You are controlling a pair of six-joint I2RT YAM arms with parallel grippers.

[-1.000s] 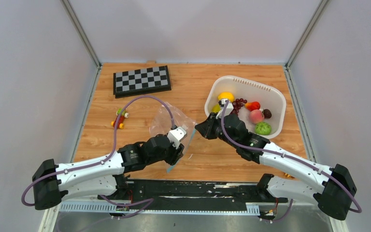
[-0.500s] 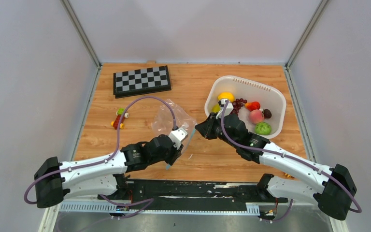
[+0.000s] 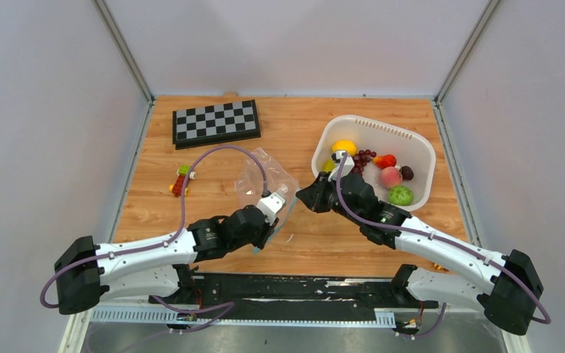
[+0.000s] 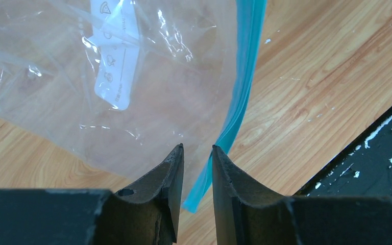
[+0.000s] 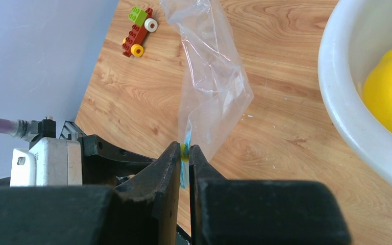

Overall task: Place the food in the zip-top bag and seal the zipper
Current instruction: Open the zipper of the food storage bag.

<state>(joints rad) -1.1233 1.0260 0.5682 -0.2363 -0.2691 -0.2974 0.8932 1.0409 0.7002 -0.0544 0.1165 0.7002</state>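
The zip-top bag (image 3: 263, 178) is clear and empty, and hangs crumpled between my two grippers. My right gripper (image 3: 300, 197) is shut on its teal zipper (image 5: 186, 149) at the top edge, beside a small yellow piece. My left gripper (image 4: 198, 149) sits low on the same strip (image 4: 245, 66). Its jaws stand a narrow gap apart with the strip running between the tips. In the top view the left gripper (image 3: 273, 228) is just below the bag. The food lies in the white basket (image 3: 374, 123): lemon (image 3: 344, 146), grapes (image 3: 364, 157), peach (image 3: 390, 176), a green fruit (image 3: 400, 195).
A chessboard (image 3: 215, 122) lies at the back left. A toy block car (image 3: 182, 180) sits left of the bag and also shows in the right wrist view (image 5: 140, 29). The basket wall (image 5: 337, 92) and a lemon (image 5: 390, 92) are close on the right gripper's right.
My left gripper has moved forward and right along the bag's teal edge. The bag has shifted slightly toward the back. The right arm has stayed still, holding the strip.
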